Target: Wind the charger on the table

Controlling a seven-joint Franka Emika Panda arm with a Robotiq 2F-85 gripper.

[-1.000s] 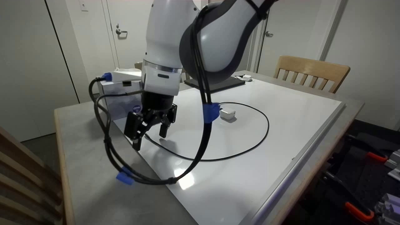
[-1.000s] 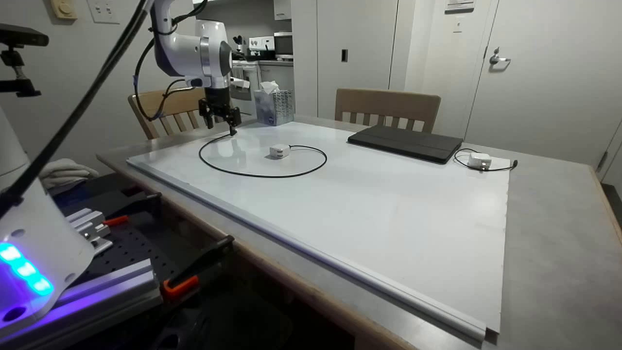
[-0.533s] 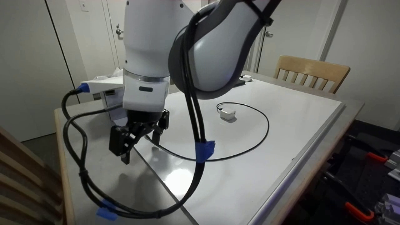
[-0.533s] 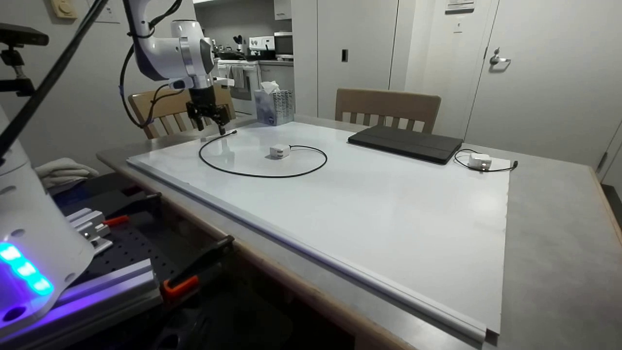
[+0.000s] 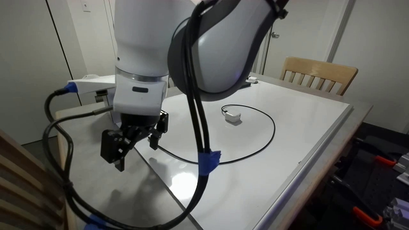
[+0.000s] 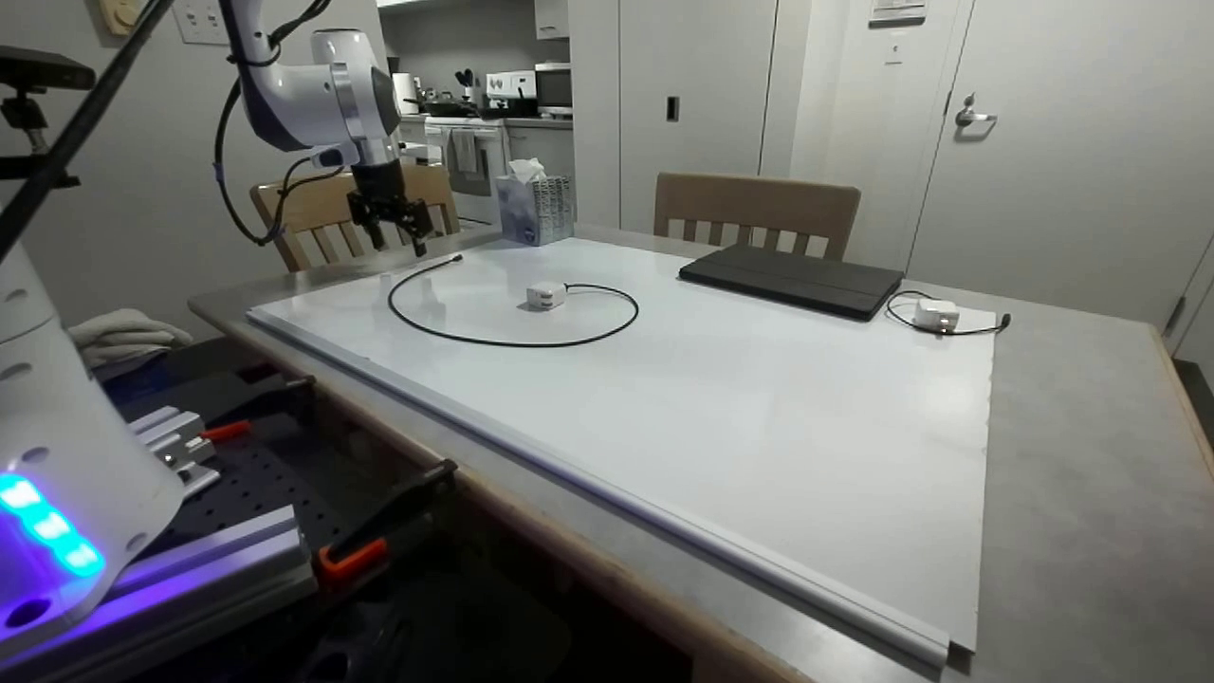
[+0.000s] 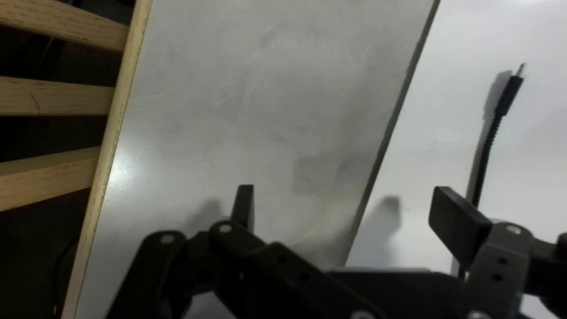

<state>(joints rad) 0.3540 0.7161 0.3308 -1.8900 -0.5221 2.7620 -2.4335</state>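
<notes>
The charger's long black cable [image 6: 493,342] lies in a wide open loop on the table's white top [image 6: 759,417], with its white plug block [image 6: 546,296] inside the curve. The plug [image 5: 232,116] and cable [image 5: 252,155] also show in another exterior view. In the wrist view the cable's free connector end [image 7: 507,95] lies at the right. My gripper [image 7: 343,197] is open and empty, above the seam between white top and grey border. The cable lies beyond its right finger, which hides part of it. The gripper shows in both exterior views [image 5: 137,155] [image 6: 398,244].
A tissue box [image 6: 534,207] stands at the table's far corner. A flat dark slab [image 6: 792,280] and a second white plug [image 6: 936,314] with a short black cable lie farther along. Wooden chairs [image 6: 759,204] stand against the table edges. The arm's thick cables [image 5: 195,95] hang low.
The open gripper has moved away from the cable's free end, out over the grey border, to the left in both exterior views. The cable and plug have not visibly moved.
</notes>
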